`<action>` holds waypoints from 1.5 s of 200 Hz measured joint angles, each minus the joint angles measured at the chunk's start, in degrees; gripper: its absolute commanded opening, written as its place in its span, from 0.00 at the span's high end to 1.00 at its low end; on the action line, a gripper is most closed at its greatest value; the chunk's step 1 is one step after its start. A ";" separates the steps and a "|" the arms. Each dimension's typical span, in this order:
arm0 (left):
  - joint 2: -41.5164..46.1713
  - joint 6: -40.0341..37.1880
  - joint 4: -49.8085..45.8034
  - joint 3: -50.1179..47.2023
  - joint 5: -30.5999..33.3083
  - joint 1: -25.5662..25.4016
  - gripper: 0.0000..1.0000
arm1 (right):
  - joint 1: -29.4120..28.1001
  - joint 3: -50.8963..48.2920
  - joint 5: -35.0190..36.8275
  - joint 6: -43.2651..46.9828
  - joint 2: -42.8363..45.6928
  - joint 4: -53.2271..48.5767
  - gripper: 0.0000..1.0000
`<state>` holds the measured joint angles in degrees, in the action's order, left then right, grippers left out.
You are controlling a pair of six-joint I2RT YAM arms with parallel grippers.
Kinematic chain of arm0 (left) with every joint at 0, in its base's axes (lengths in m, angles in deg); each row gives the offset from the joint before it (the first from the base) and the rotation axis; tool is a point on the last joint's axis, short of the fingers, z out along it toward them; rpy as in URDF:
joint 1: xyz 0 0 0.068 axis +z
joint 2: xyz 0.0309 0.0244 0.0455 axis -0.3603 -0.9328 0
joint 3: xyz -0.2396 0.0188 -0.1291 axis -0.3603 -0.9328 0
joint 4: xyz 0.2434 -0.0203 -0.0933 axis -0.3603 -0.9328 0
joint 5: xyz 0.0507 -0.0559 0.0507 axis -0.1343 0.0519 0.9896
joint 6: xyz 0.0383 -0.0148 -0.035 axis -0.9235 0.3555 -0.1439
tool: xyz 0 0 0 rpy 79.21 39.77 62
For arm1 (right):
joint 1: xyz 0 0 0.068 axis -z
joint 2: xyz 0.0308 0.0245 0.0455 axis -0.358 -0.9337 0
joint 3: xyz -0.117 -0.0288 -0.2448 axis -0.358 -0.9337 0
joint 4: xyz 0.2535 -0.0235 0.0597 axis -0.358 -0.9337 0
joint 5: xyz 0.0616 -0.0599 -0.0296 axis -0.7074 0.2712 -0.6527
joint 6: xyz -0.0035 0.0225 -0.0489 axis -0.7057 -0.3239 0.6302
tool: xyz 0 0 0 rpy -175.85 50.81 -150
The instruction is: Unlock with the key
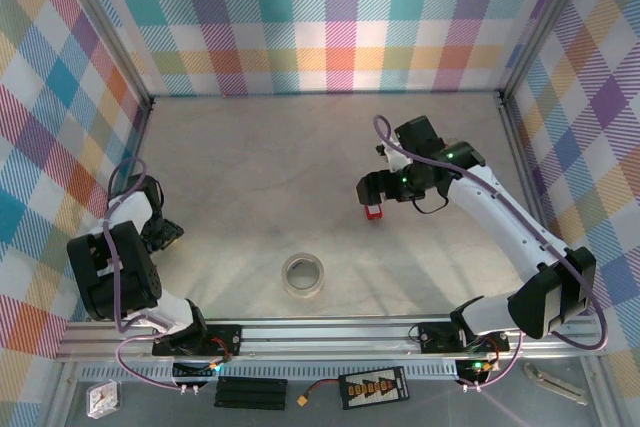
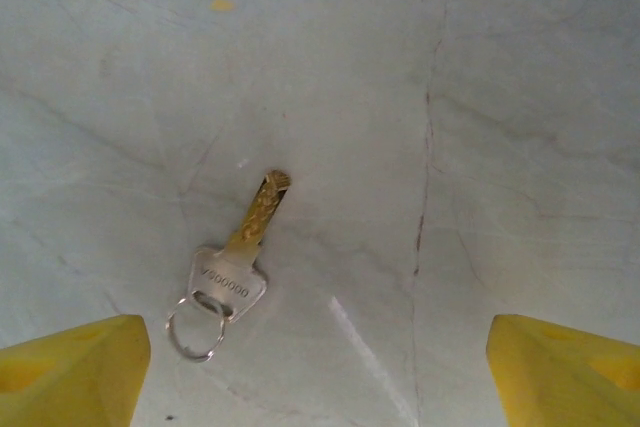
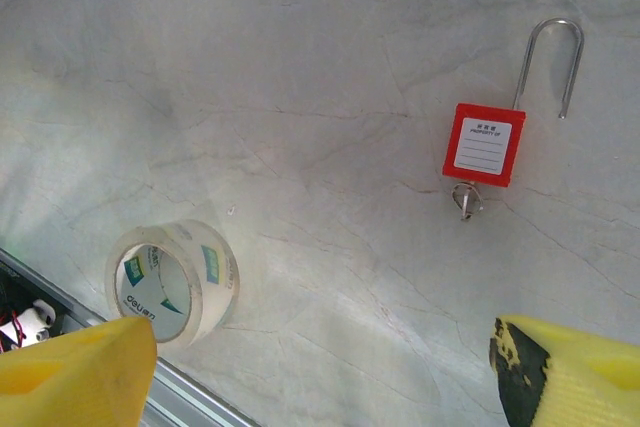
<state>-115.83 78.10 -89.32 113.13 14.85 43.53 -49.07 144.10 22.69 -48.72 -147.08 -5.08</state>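
- Left tool (image 2: 318,372): its two yellow fingers (image 2: 70,367) stand wide apart at the bottom corners of the left wrist view. There is nothing between them and nothing held.
- Brass-bladed key with a silver head and a small wire ring (image 2: 240,247): it lies flat on the pale marbled surface (image 2: 500,97), ahead of the left tool and clear of both fingers.
- The key sits nearer the finger on the view's left side. Its ring end faces the tool, and its blade points away, angled a little to the right.
- Right tool (image 3: 322,372): its fingers are also spread wide and it grips nothing.
- Red padlock with a white label and a silver shackle (image 3: 484,144): it lies flat ahead of the right tool, on the side of the view's right finger and well apart from both fingers.
- The shackle points away from the tool. One leg enters the body's top corner and the other ends free beside it.
- A small metal piece (image 3: 466,199) sticks out under the padlock body. We cannot tell what it is.
- Roll of clear packing tape (image 3: 172,280): it sits just beyond the right tool's finger on the view's left side, close to the surface's near edge.
- From the top view, the padlock lies just beside the right tool, on the side nearer the arm bases. The key's side of the surface and the padlock are well apart.
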 measured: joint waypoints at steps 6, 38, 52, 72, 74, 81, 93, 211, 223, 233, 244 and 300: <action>-0.57 -0.15 0.70 -0.44 -0.24 0.22 0.14 | 0.04 0.22 0.00 0.00 0.00 -0.15 0.14; -0.70 -0.66 2.58 -1.75 -2.54 1.92 0.14 | 0.04 1.01 0.02 -0.02 -0.02 -0.50 0.14; -0.44 -0.83 2.75 -1.97 -3.78 2.89 0.14 | 0.04 1.31 0.00 -0.02 -0.04 -0.81 0.15; 0.09 -0.85 3.34 -2.51 -4.44 3.45 0.14 | 0.04 1.79 0.00 -0.04 -0.09 -0.96 0.15; 0.13 -0.85 3.41 -2.58 -4.50 3.56 0.14 | 0.04 1.81 0.00 -0.04 -0.11 -0.98 0.15; 0.17 -0.87 3.72 -2.75 -4.94 3.85 0.14 | 0.04 2.03 0.00 -0.04 -0.15 -1.03 0.15; 0.33 -0.92 3.91 -2.93 -5.86 4.55 0.15 | 0.04 2.23 0.00 -0.07 -0.26 -1.03 0.15; 3.13 -1.16 7.74 -5.92 -8.83 5.31 0.30 | 0.04 3.28 0.04 0.00 -0.74 -1.55 0.16; 4.48 -1.01 8.09 -6.80 -9.18 5.49 0.33 | 0.04 3.28 0.11 0.02 -0.74 -1.55 0.16; 5.29 -0.85 8.04 -7.23 -9.97 5.53 0.34 | 0.04 3.28 0.33 0.04 -0.74 -1.55 0.16; 5.73 -0.63 8.11 -7.32 -11.13 5.38 0.34 | 0.04 3.28 0.48 0.20 -0.74 -1.55 0.16; 7.87 5.31 10.25 -8.94 -15.50 -4.48 0.35 | 0.04 3.28 0.72 0.26 -0.90 -1.53 0.17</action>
<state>-107.96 83.41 -79.07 104.19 -0.65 39.05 -49.03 147.37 23.41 -48.46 -147.98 -6.61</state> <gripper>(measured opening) 0.653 0.834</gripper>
